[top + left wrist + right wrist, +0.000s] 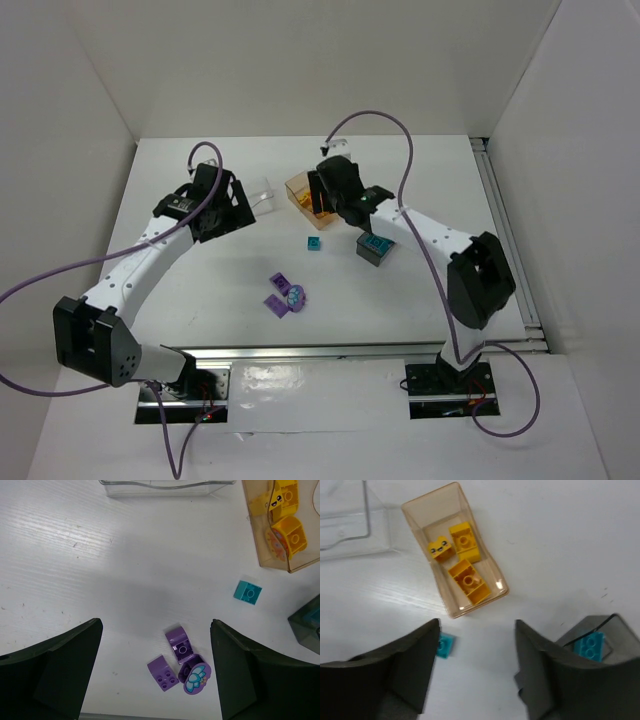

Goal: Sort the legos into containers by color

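Purple legos lie bunched, touching — the left gripper, spread empty like the right gripper, could pinch two or scatter them.

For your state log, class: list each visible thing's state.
amber bin: holds three yellow bricks
dark grey bin: holds a cyan brick
clear bin: no brick seen inside
loose cyan brick: on table, unsorted
purple pieces: clustered on table, unsorted
left end effector: open, empty
right end effector: open, empty
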`<state>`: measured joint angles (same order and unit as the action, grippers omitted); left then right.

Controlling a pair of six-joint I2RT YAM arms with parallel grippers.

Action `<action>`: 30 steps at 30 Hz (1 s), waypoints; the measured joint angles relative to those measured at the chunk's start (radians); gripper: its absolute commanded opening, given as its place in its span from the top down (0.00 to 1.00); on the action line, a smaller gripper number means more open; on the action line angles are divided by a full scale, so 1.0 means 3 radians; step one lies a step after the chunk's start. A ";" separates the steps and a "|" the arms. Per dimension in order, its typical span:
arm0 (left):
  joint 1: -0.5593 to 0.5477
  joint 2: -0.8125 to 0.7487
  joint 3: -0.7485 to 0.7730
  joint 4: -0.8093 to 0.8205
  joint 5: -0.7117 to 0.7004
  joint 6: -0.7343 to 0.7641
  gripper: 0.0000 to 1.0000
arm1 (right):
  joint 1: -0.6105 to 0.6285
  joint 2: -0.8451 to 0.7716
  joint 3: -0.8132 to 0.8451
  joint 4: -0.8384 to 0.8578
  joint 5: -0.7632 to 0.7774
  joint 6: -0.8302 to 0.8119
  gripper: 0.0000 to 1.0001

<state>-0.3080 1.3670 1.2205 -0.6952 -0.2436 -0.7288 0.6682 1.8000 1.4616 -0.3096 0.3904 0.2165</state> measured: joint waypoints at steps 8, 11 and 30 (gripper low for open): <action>0.0000 -0.0019 -0.0001 0.0011 0.0034 0.0014 0.05 | 0.0445 0.0045 -0.0337 -0.0005 0.0008 0.0748 0.06; 0.0000 -0.0019 -0.0015 0.0023 0.0043 0.0058 0.05 | 0.0455 0.0314 -0.0341 -0.0045 0.0023 0.0964 0.06; 0.0000 -0.0019 -0.0099 0.0023 0.0042 0.0074 0.05 | 0.0366 0.1010 0.0097 -0.0198 0.0103 0.1350 0.75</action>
<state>-0.3080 1.3613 1.1908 -0.6884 -0.2310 -0.7067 0.7780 2.1029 1.4906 -0.3691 0.4213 0.6216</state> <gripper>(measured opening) 0.954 0.435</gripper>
